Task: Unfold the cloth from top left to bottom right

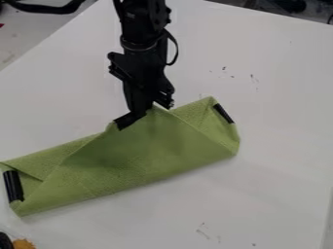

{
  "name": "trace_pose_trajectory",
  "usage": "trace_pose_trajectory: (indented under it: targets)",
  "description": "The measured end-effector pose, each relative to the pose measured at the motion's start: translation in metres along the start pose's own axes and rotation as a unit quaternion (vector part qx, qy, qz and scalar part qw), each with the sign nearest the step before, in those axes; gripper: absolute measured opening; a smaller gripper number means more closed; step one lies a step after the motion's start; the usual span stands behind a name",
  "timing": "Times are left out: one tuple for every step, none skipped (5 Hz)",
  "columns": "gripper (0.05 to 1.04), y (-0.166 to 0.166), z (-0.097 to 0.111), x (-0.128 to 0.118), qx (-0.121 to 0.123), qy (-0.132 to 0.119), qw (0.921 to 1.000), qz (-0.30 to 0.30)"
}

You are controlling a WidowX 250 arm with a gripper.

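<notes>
Orange material (24, 244) is noted at near left, beyond which the green cloth (139, 160) is found folded on the desk (260, 194), unfolding judged largely outstanding, the hand (146, 113) being positioned at its upper edge, gripping it.

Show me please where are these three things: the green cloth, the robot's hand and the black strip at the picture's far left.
Green cloth (133, 163): camera view, middle of its folded body.
Hand (149, 108): camera view, its lower end.
Black strip (13, 186): camera view, its middle.
</notes>
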State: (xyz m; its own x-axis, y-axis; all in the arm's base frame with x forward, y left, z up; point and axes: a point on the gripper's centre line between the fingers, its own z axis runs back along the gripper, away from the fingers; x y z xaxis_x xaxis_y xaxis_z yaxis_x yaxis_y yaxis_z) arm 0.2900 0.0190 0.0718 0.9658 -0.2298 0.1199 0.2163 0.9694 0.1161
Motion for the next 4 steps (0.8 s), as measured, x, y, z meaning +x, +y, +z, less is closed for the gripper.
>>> trace_pose_trajectory:
  targets:
    - [0.054,-0.031,0.0,-0.012,-0.03,0.006,0.9991,0.028]
    - [0.054,-0.06,0.0,-0.023,-0.055,0.009,0.9967,0.059]
    - [0.054,-0.079,-0.003,-0.035,-0.065,0.018,0.9944,0.081]
    - [0.054,-0.096,-0.013,-0.048,-0.076,0.023,0.9908,0.109]
